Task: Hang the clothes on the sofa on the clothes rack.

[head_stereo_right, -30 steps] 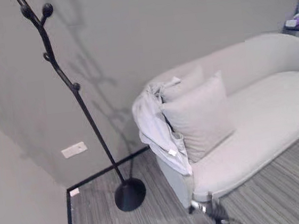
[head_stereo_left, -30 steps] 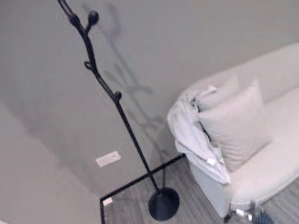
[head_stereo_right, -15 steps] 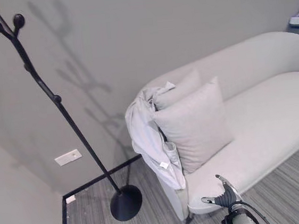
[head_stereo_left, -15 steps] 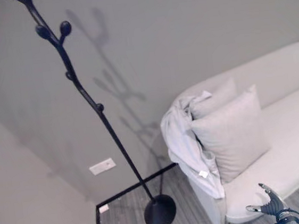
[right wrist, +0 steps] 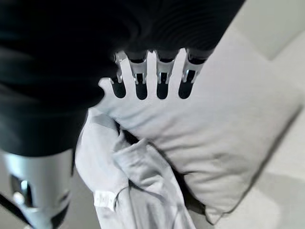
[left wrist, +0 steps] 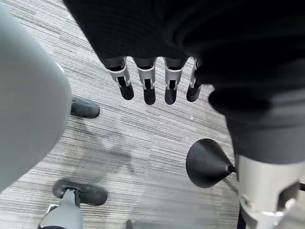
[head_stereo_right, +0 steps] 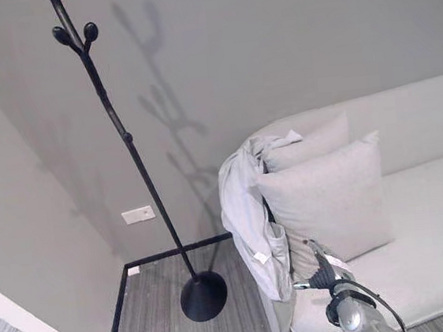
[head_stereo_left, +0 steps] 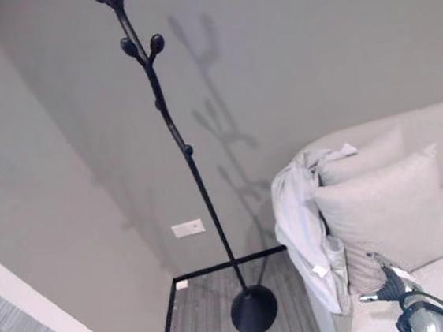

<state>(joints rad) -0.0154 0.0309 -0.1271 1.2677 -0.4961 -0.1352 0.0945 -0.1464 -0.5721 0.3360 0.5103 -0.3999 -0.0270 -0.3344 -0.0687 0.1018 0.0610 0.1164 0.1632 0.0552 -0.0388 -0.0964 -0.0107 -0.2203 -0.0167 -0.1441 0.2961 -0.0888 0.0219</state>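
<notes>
Since half a second ago the camera has swung, so the rack sits nearer the middle of the frame, and the right hand [head_stereo_right: 321, 273] has risen to just in front of the cushion. From the head views, the clothes [head_stereo_left: 301, 229], a pale soft crumpled garment, hang draped over the rounded arm of the light sofa [head_stereo_right: 441, 222], beside two plump square cushions [head_stereo_right: 329, 198]; the coat rack [head_stereo_left: 172, 131], a thin black branch-like pole with knobbed pegs, stands on a round base on striped grey carpet [head_stereo_right: 154, 316]. At the left wrist, the left hand [left wrist: 147, 81] hangs over the carpet, fingers straight and empty. At the right wrist, straight spread fingers [right wrist: 157, 76] hover by the cushion, holding nothing.
</notes>
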